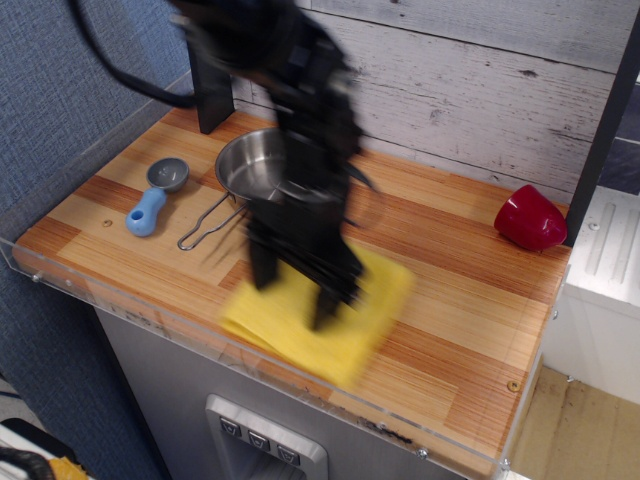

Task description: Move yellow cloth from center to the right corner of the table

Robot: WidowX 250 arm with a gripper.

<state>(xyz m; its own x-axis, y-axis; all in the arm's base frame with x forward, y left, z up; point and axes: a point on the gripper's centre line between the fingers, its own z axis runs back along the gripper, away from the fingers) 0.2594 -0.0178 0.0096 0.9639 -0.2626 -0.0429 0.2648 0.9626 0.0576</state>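
Observation:
The view is blurred by motion. The yellow cloth lies flat on the wooden table, near the front edge and a little right of center. My gripper stands upright over the cloth's left half. Its two black fingers are spread apart with their tips down on the cloth. The arm hides part of the cloth's middle.
A steel pan with a wire handle stands behind the gripper at back left. A blue-handled scoop lies at far left. A red object sits at the back right edge. A clear acrylic rim runs along the front.

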